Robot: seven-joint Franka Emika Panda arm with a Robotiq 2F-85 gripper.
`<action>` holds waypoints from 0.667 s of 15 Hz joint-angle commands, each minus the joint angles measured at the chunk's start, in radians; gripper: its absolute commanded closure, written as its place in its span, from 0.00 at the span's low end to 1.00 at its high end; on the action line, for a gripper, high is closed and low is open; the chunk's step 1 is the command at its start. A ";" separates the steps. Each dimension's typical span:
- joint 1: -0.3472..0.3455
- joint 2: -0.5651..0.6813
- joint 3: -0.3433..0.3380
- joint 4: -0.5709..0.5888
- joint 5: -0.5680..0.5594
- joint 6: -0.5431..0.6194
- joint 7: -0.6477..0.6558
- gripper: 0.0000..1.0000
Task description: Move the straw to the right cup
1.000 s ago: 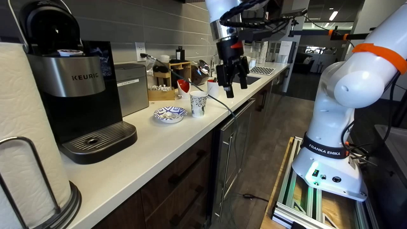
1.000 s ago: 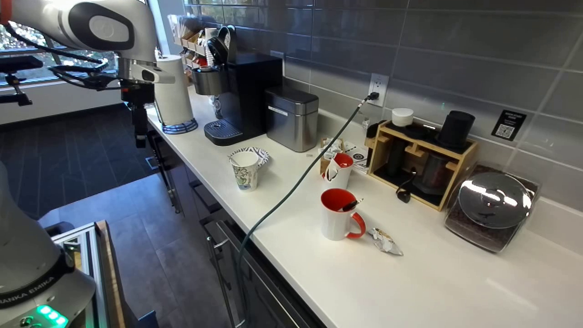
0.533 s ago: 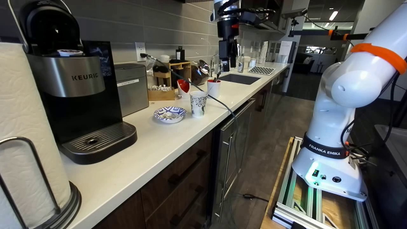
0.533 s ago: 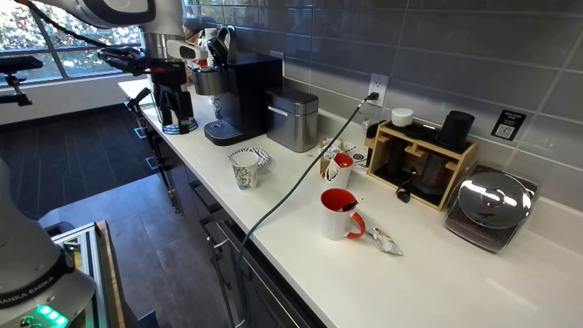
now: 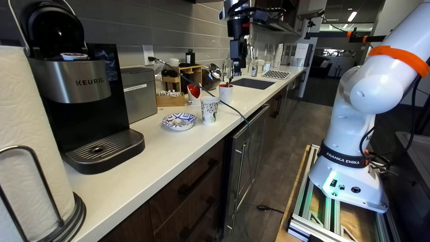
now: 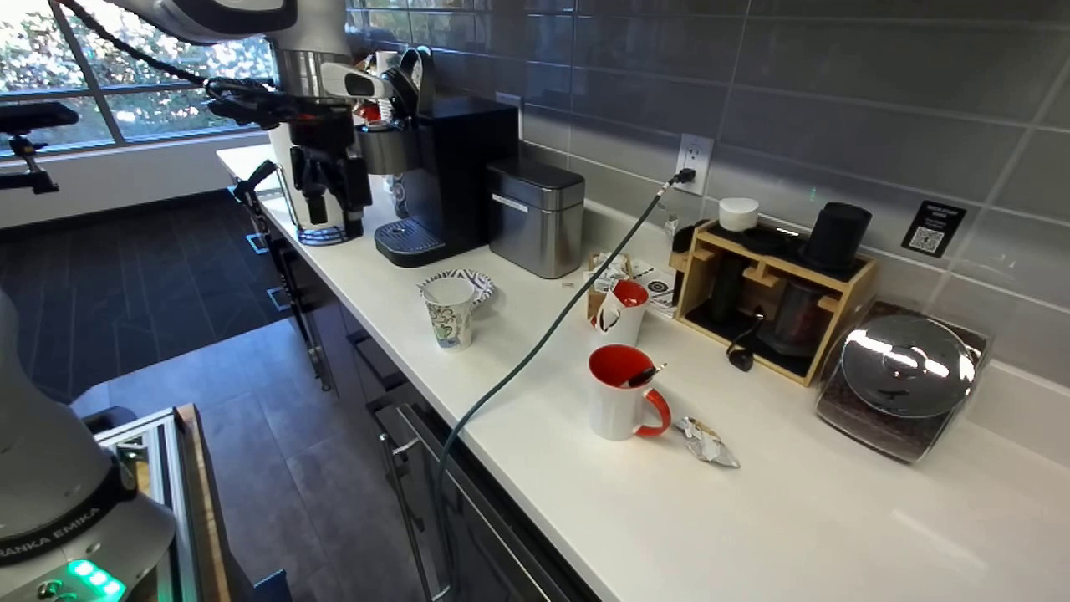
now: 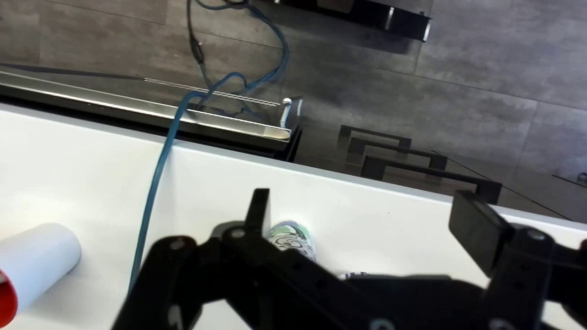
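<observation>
One probable straw (image 6: 427, 293) (pale, barely made out) shows at the rim of the patterned cup (image 6: 452, 323): likely light, crushable, wanting a soft pinch near its top; gripper (image 7: 364, 215) wide, empty.

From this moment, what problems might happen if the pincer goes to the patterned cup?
The pincer might catch the cord, which stretches between the cup and the red-handled mug.
A sideways bump might push the cup into the bowl near it.
In the wrist view, the pincer hides the cup's top, so the aim could be off.
</observation>
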 commanded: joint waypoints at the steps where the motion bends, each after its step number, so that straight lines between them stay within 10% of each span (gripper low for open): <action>1: 0.004 0.061 0.054 0.048 -0.136 -0.040 -0.028 0.00; 10: 0.033 0.388 0.143 0.280 -0.334 -0.205 -0.049 0.00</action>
